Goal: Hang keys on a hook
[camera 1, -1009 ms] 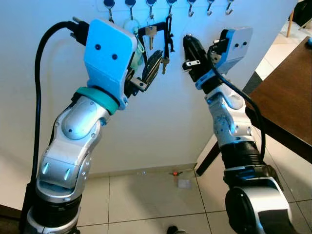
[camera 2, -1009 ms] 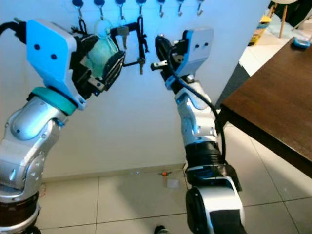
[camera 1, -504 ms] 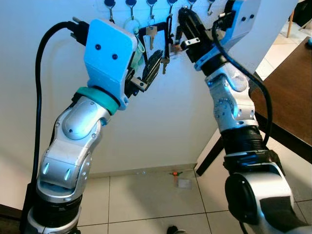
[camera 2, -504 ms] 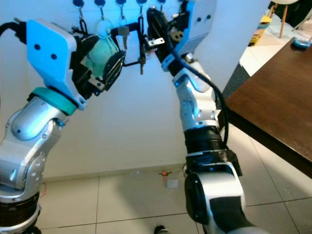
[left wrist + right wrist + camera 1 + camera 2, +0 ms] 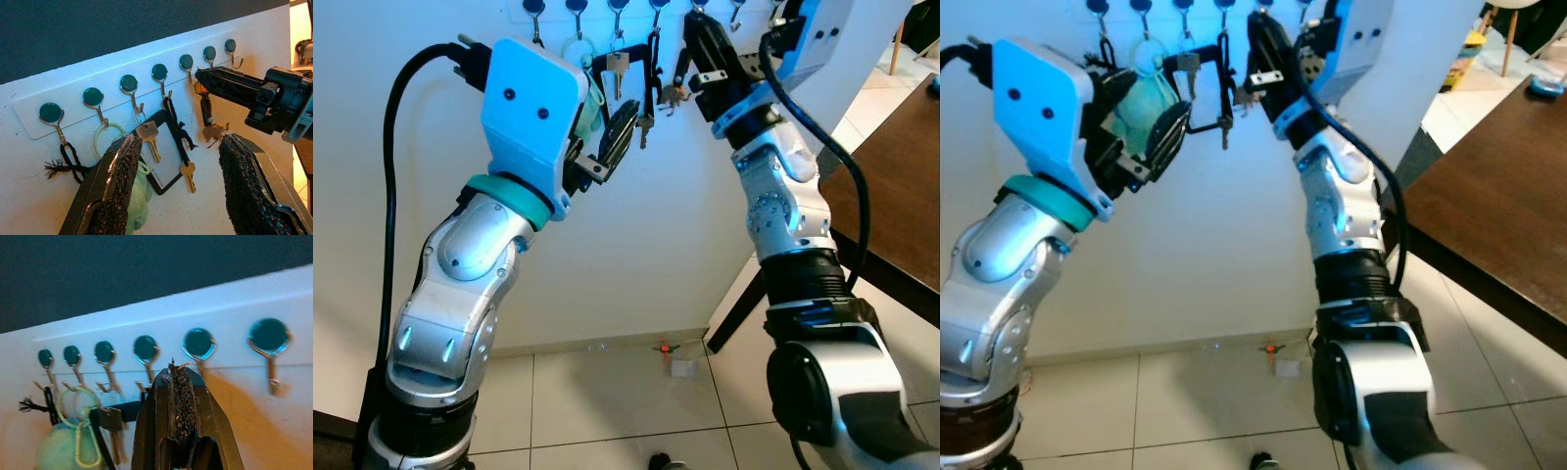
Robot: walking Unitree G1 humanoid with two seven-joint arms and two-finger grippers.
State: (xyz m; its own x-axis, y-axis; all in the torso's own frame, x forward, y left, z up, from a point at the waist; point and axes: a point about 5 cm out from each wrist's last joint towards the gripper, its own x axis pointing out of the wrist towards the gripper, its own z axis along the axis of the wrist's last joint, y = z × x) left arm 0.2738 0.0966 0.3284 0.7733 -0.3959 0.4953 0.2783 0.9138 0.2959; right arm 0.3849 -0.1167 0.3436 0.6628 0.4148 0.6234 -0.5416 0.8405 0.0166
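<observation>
My right gripper is pinched tight on the ring of the keys, held up at the fifth hook of the white hook strip, counting from its left end; the keys dangle below my fingertips. My left gripper hovers nearer, spread wide and holding nothing. To finish well, I judge I should lift the ring just over the hook's upturned tip, settle it down, then let go gently. Farther left along the strip hang a black cord, a pale green ring with a mint fluffy ball, and a black lanyard with keys, close enough to snag. Two hooks at the right end are bare.
</observation>
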